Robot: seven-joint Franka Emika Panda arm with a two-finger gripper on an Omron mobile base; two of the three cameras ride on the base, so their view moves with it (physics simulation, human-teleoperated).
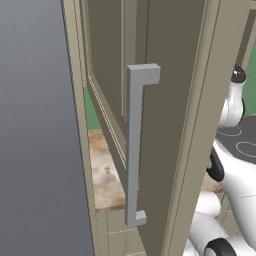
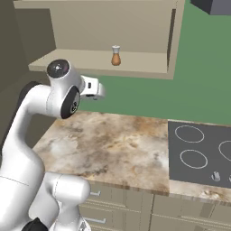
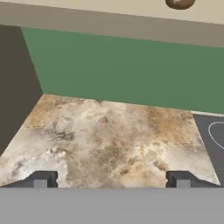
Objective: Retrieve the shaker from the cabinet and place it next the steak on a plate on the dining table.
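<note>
Jaws (image 3: 111,181) spread wide, empty, aimed below shaker (image 2: 116,56) on shelf.

No legible text, labels, brand marks, numbers or signs appear on any surface; the cabinet (image 2: 108,27), shaker (image 2: 116,56) and counter (image 2: 108,144) carry no readable markings.

Even, soft rendered light, no glare, faint shading inside the cabinet (image 2: 108,31), slightly coarse, low-resolution edges.
</note>
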